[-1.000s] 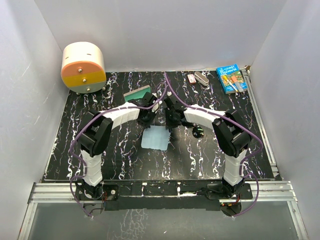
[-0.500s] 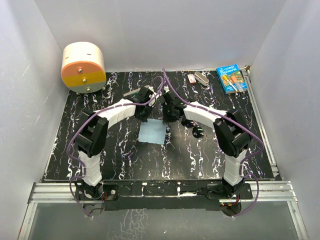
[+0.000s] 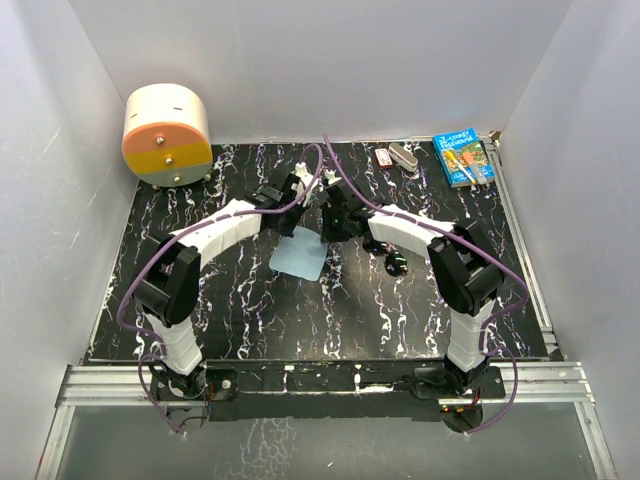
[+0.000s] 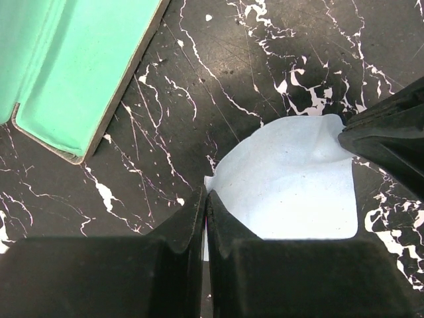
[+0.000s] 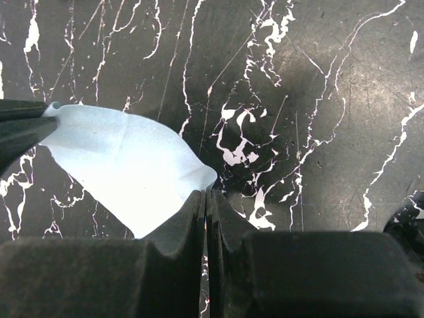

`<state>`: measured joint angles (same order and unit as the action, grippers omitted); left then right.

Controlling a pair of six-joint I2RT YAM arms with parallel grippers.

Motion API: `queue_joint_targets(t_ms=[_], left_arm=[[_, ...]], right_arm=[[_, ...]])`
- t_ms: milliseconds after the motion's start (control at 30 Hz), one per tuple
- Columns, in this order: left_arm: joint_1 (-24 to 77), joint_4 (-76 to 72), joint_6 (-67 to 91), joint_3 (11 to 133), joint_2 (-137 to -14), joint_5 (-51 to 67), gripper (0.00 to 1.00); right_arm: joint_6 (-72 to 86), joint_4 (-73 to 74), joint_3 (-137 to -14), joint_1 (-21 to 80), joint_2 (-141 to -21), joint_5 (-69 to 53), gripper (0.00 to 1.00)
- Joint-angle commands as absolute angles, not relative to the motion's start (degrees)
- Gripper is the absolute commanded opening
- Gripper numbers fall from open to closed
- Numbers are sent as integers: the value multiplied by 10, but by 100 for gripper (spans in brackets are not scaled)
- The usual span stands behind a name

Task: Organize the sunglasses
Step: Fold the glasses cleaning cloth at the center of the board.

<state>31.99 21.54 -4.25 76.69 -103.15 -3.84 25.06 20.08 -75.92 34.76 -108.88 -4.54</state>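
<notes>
Black, white-veined worktop [image 3: 250, 310], white walls around. Left hand [image 4: 205, 199] pinched tight on one corner of the light-blue cloth [image 4: 291, 185]. Right hand [image 5: 204, 195] clamped on another corner, cloth spanning between them. Sunglasses [image 3: 393, 263] lie on the worktop just right of the cloth, beside the right forearm. Open teal-lined case [image 4: 79, 73] near the left hand.

Both my arms reach forward and angle inward, elbows bowed out wide, wrists close together near the centreline. Left tool [image 4: 207, 193] is fully closed, pinching one corner of the cloth [image 4: 291, 179]. Right tool [image 5: 205, 192] is likewise clamped on another corner.
</notes>
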Motion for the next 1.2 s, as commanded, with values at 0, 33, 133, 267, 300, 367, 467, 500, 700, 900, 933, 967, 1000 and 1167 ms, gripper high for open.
queue_joint_targets(t_ms=[0,33,133,267,300,367,467,500,700,900,933,967,1000,1167], left_arm=[[317,201,-63,749,-1000,-26,0],[317,200,-65,747,-1001,-28,0],[315,194,-74,740,-1006,-36,0],[304,182,-84,732,-1007,-37,0],[300,180,-86,730,-1008,-36,0],[296,178,-87,731,-1009,-37,0],[294,176,-91,731,-1007,-38,0],[294,173,-92,730,-1006,-41,0],[294,161,-105,723,-1007,-41,0],[294,144,-115,706,-998,-32,0],[294,142,-117,704,-997,-31,0],[294,140,-119,701,-995,-30,0],[294,137,-122,698,-992,-28,0],[294,115,-136,674,-973,-28,0]], right_arm=[[231,141,-753,346,-1048,-58,8],[228,141,-754,346,-1048,-58,8],[222,138,-753,346,-1050,-58,8],[217,130,-744,347,-1043,-62,8],[216,127,-743,347,-1041,-63,8],[215,126,-738,347,-1037,-65,8],[212,121,-730,348,-1031,-78,8],[211,118,-725,350,-1028,-82,8],[202,110,-712,359,-1021,-87,8],[196,109,-711,364,-1025,-85,8],[194,110,-712,365,-1026,-84,8],[193,111,-712,368,-1027,-82,8],[193,111,-712,369,-1028,-79,8],[190,111,-705,374,-1025,-70,8]])
